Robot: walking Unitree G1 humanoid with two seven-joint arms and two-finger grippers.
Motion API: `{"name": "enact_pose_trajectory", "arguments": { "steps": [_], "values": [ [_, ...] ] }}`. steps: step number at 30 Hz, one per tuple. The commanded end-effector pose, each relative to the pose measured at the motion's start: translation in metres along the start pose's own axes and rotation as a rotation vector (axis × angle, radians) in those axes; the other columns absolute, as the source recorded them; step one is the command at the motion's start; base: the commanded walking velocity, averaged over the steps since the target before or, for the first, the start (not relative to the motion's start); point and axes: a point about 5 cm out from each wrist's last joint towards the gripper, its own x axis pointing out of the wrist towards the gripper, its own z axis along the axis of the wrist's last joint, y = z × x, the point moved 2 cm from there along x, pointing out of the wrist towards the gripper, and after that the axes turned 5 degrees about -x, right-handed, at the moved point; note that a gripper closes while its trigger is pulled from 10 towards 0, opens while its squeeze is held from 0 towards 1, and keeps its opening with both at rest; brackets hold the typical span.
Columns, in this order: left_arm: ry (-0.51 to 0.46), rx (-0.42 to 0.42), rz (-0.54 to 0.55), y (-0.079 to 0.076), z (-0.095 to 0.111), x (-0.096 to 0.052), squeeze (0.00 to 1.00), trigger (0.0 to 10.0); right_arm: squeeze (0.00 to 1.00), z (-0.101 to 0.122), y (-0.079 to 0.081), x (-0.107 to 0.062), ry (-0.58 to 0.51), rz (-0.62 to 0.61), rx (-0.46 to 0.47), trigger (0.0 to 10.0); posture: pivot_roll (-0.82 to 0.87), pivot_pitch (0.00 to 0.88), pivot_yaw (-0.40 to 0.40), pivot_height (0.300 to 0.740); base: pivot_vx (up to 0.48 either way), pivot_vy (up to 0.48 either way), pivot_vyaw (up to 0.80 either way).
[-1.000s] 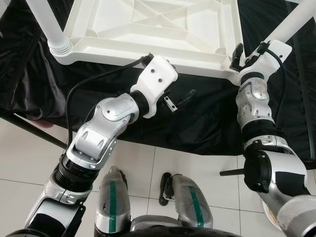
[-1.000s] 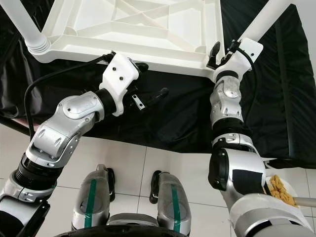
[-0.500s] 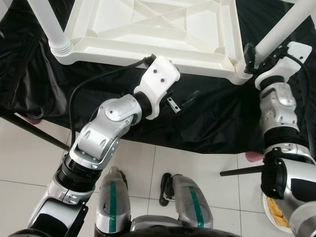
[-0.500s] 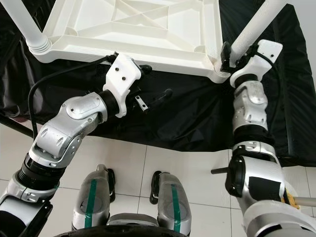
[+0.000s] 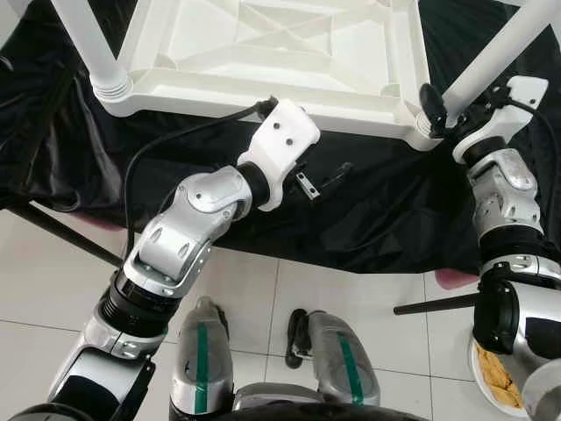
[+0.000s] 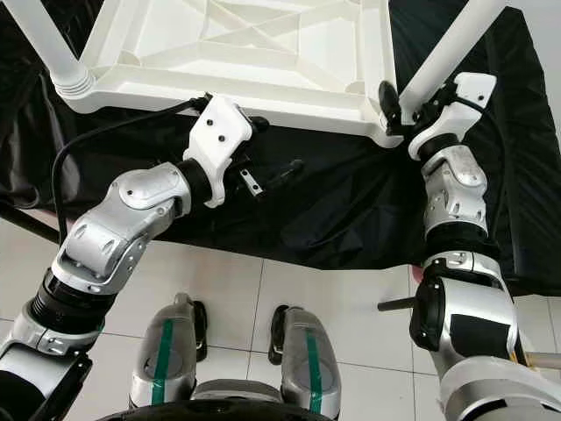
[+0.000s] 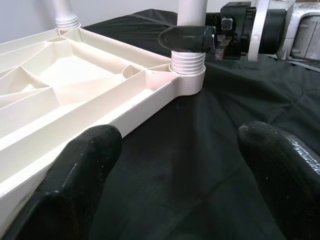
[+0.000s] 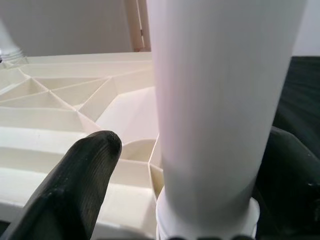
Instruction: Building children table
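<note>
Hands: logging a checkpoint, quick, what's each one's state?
Left hand: open, empty, above the black cloth.
Right hand: fingers around the table leg; grip cannot be told.
</note>
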Motion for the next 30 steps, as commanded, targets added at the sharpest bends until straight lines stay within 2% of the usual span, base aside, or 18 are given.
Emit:
{"name": "enact_pose_trajectory", "arguments": {
  "steps": [1,17,18,20,21,22,24,30],
  "values": [
    [0.014,0.001,-0.073,-0.008,0.0,0.001,0.0,10.0,0.0,0.002,-0.006,0.0,0.008,0.007,-0.018,10.0,0.07,0.051,-0.027,0.74,0.0,0.0,0.0],
    [0.015,0.015,-0.092,-0.011,0.007,-0.002,0.0,10.0,0.0,0.0,-0.016,0.005,0.075,0.033,-0.074,10.0,0.1,0.069,-0.03,0.74,0.0,0.0,0.0],
    [0.015,0.015,-0.09,-0.011,0.008,-0.002,0.0,10.0,0.0,0.0,-0.016,0.005,0.081,0.034,-0.076,6.1,0.1,0.071,-0.03,0.74,0.0,0.0,0.0],
    [0.015,0.014,-0.089,-0.011,0.008,-0.002,0.0,10.0,0.0,-0.001,-0.016,0.005,0.085,0.035,-0.078,6.1,0.1,0.071,-0.03,0.74,0.0,0.0,0.0],
    [0.015,0.014,-0.087,-0.011,0.008,-0.002,0.0,10.0,0.0,-0.001,-0.016,0.005,0.088,0.039,-0.076,1.5,0.11,0.071,-0.031,0.74,0.0,0.0,0.0],
    [0.015,0.014,-0.087,-0.011,0.008,-0.002,0.0,10.0,0.0,-0.001,-0.016,0.005,0.088,0.039,-0.076,1.5,0.11,0.071,-0.031,0.74,0.0,0.0,0.0],
    [0.015,0.015,-0.084,-0.01,0.009,-0.003,0.0,10.0,0.0,-0.001,-0.017,0.005,0.093,0.048,-0.078,0.0,0.11,0.071,-0.03,0.74,0.0,0.0,0.0],
    [0.015,0.016,-0.081,-0.009,0.01,-0.003,0.0,10.0,0.0,-0.001,-0.015,0.006,0.099,0.077,-0.08,0.0,0.1,0.072,-0.03,0.74,0.0,0.0,0.0]
  ]
}}
